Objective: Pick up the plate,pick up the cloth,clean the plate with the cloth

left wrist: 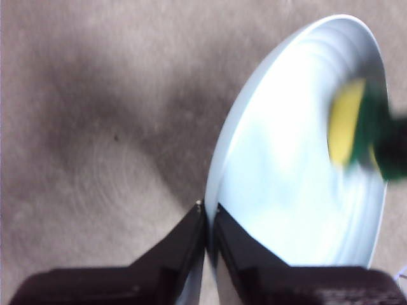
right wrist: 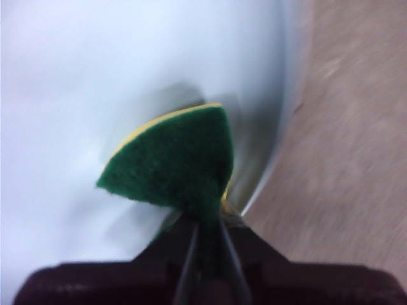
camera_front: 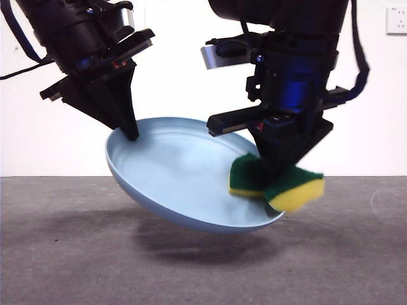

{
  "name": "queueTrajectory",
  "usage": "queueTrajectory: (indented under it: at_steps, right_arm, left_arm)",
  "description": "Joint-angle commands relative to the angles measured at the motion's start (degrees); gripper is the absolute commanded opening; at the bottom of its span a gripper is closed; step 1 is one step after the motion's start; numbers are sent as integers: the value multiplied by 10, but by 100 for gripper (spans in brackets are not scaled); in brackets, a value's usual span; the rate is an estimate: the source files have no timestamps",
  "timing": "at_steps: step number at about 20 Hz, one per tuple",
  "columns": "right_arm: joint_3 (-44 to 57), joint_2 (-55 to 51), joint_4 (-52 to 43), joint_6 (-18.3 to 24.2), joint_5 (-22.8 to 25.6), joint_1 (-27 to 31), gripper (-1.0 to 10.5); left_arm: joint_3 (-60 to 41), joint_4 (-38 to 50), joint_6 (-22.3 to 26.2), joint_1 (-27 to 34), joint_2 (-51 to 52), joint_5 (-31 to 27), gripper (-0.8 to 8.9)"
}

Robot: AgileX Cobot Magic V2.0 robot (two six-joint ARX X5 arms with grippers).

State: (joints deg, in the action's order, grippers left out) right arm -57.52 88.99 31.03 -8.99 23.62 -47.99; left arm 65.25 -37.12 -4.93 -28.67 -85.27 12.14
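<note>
Right end effector (camera_front: 280,181) presses pinched cloth (camera_front: 276,184) into plate (camera_front: 178,178), gripped by left end effector (camera_front: 131,132).

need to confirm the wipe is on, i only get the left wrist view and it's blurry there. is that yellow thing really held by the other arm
Observer: Yes. The right gripper has its jaws shut on the sponge, pinching it folded.
Operator: is the plate off the table
Observer: Yes. In the front view the plate hangs tilted above the grey table, with its shadow beneath.
Operator: where on the plate is the sponge
Observer: At the plate's lower rim, opposite the raised edge that the left gripper pinches.
</note>
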Motion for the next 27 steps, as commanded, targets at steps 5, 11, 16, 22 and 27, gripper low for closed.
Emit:
queueTrajectory:
  at_steps: [5,11,16,22,27]
  right_arm:
    - [7,8,-156,0,-17,17,-16]
    - [7,8,-247,-25,-212,18,-16]
    - [7,8,-237,-32,-329,-13,-16]
    - [7,8,-85,-29,-310,-35,-16]
    - [7,8,10,1,-60,-34,-16]
  left_arm:
    - [0,-7,18,-1,0,83,-9]
    - [0,14,17,-1,0,90,-8]
    - [0,77,-11,7,0,87,-8]
    - [0,84,-13,31,0,74,-8]
    - [0,30,7,43,0,76,-9]
